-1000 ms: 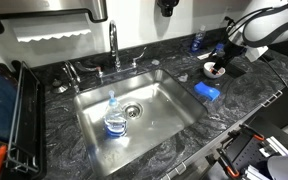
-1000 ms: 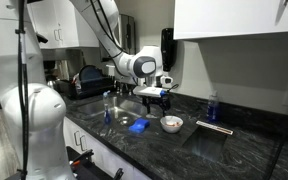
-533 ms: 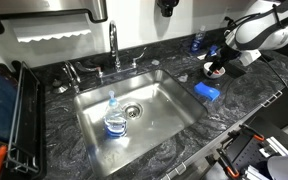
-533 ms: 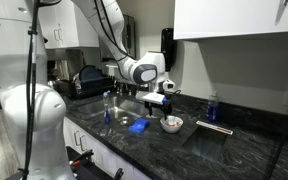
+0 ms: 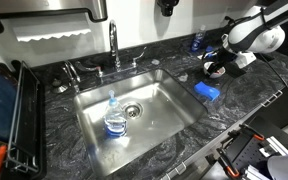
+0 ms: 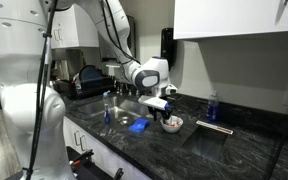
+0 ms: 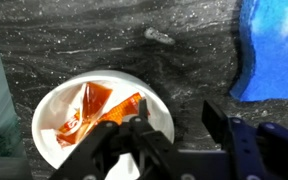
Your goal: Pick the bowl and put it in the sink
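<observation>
The open black hand (image 7: 176,128), holding nothing, stands astride the rim of the round white bowl (image 7: 50,112) on the speckled dark stone table (image 7: 94,40).

Exterior views share the sink (image 5: 166,104); wrist looks down.

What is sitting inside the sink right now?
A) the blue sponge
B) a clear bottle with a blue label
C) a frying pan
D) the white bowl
B: the clear bottle is in the sink, while the bowl and the blue sponge are out on the dark counter.
</observation>
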Controlling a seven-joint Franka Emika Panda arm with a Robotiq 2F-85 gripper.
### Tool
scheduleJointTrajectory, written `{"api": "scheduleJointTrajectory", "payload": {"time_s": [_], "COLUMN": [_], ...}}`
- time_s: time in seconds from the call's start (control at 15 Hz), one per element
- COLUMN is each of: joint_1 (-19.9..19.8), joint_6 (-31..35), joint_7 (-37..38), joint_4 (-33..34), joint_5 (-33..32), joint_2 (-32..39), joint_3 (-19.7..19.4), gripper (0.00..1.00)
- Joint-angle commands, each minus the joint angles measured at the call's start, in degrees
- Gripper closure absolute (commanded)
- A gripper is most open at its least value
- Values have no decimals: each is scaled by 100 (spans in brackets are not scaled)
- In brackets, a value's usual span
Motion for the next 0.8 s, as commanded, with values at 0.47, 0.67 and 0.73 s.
{"api": "scheduleJointTrajectory", "payload": {"time_s": [0.47, 0.67, 0.73], "joint_1": [-344, -257, -206], "joint_6": [297, 163, 140], "joint_7": [-66, 54, 94], "joint_4": [161, 50, -40], "joint_5": [-1, -155, -215], "joint_2": [184, -147, -281], "joint_3": [367, 380, 413], "gripper": [98, 98, 98]}}
